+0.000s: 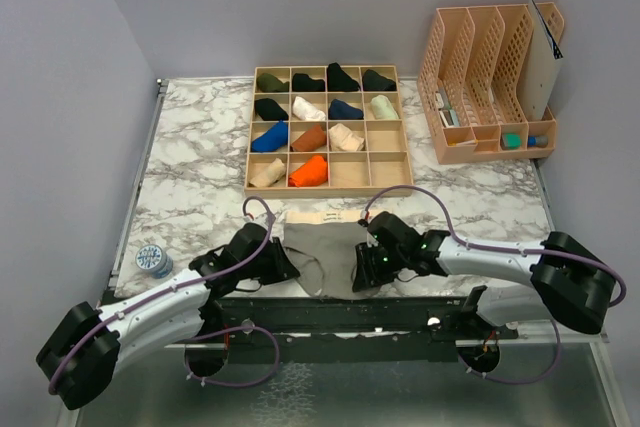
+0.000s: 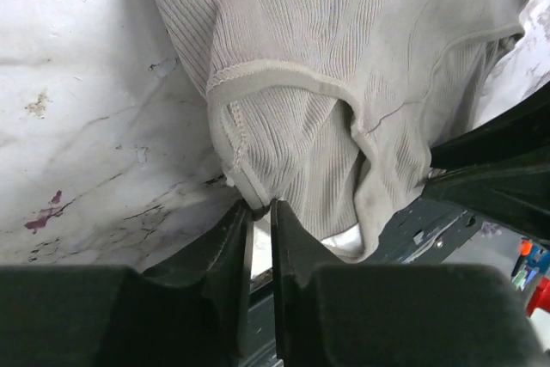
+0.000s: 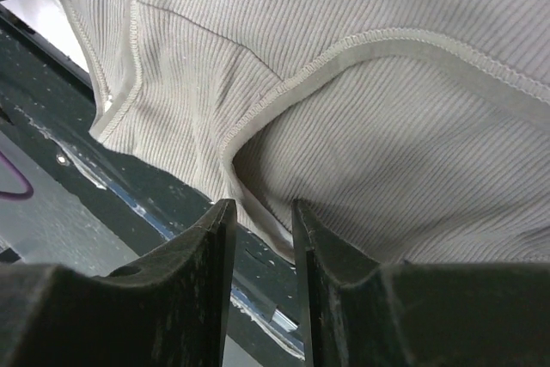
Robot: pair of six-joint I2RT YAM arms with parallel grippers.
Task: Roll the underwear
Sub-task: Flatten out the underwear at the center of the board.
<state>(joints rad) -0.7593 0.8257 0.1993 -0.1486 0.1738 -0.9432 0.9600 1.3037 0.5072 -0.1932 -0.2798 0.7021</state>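
The grey ribbed underwear lies flat at the near edge of the marble table, its cream band on the far side and its near part hanging over the edge. My left gripper is at its near left corner. In the left wrist view the left gripper has its fingers almost together, pinching the stitched hem of the underwear. My right gripper is at the near right corner. Its jaws stand apart, with the underwear's hem lying loose between the tips.
A wooden compartment tray holding several rolled garments stands behind the underwear. A peach file organiser is at the back right. A small round tin sits near the left edge. The dark frame rail runs under the table's near edge.
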